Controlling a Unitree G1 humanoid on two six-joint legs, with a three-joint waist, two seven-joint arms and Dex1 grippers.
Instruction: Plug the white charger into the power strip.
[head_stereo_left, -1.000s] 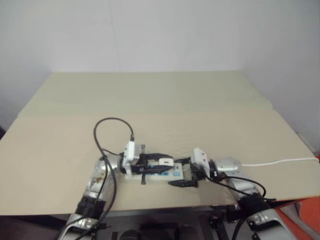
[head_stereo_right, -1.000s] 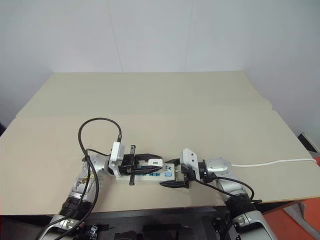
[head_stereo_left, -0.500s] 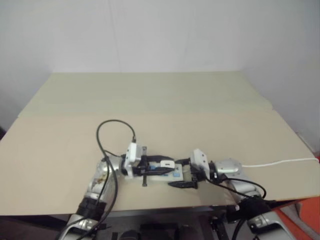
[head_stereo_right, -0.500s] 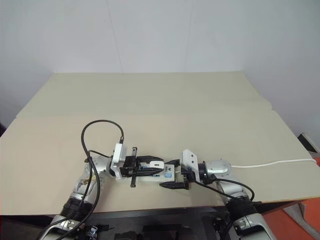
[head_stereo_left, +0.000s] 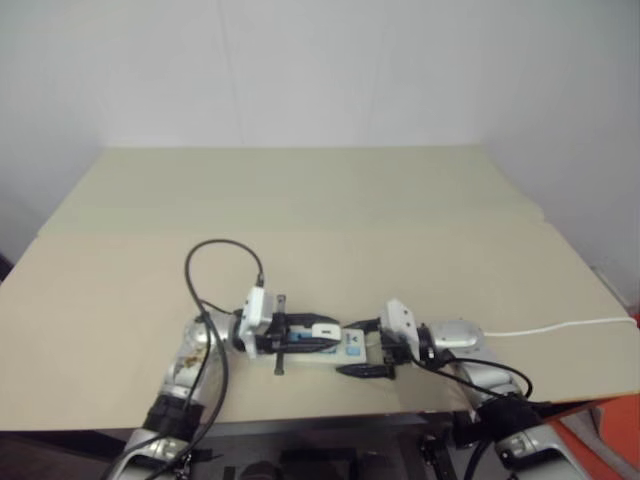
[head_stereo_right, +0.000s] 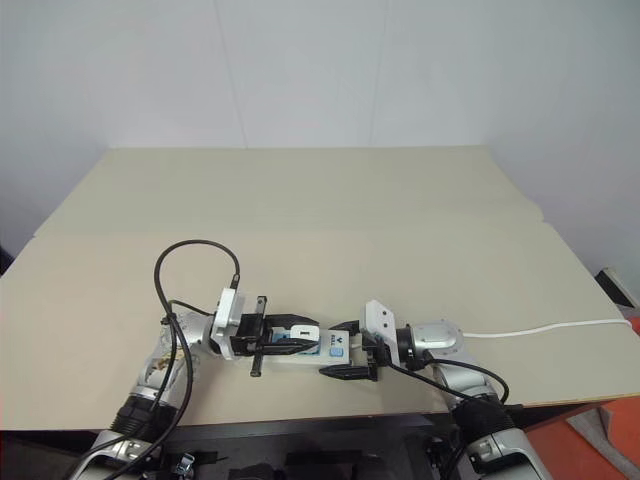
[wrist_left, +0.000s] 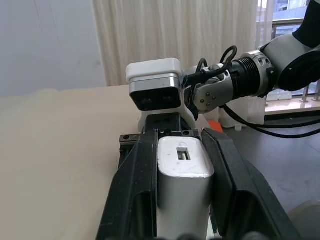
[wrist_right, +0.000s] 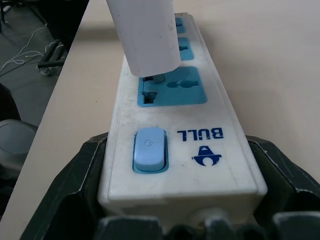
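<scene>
Right wrist view: the white charger is held by the left gripper over the end socket of the power strip, clamped by the right gripper near the table's front edge.

White charger top cut off by frame edge; prongs hidden against power strip socket.

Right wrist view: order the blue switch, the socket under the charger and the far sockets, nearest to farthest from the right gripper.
1. Blue switch, on the power strip end clamped by the right gripper.
2. Socket just beyond it, with the white charger over its edge.
3. Far sockets, behind the charger.
</scene>
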